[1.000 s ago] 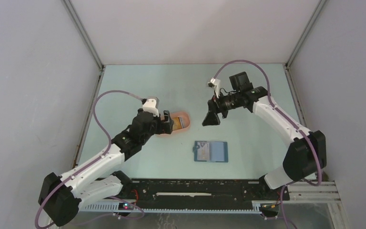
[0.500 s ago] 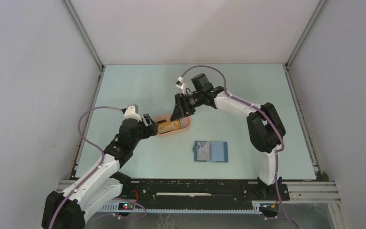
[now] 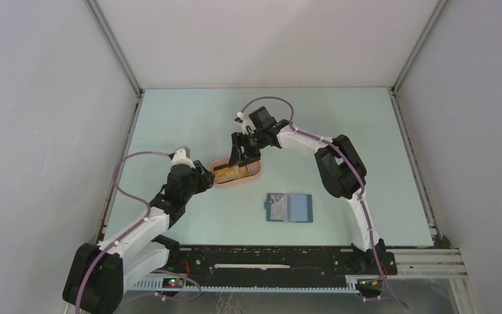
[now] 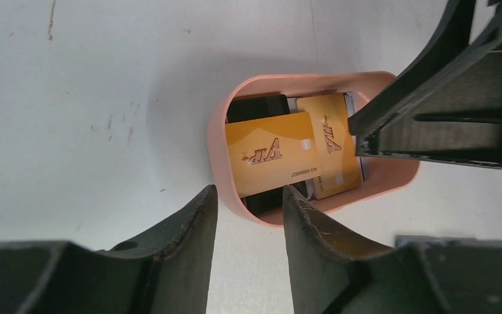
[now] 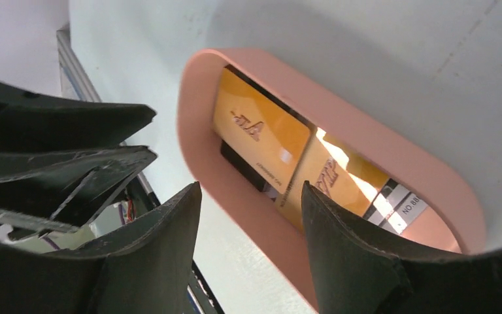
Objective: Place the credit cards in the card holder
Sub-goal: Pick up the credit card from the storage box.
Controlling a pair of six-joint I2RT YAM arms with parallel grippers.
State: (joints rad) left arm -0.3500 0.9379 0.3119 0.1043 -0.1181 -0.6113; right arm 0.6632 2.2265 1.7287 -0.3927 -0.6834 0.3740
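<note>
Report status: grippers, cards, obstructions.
Left gripper, right gripper open at pink tray. Credit cards in tray, none gripped. Card holder lies open. No obstruction seen.

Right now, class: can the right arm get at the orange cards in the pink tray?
Probably yes: the right gripper hangs open over the tray, its edge between the jaws, an orange card bare below; the left gripper sits at the opposite end, out of its way.

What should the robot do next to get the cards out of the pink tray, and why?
Probably close the left gripper on the rim of the pink tray to steady it: its jaws straddle that rim without pinching, and the orange cards lie loose inside.
</note>
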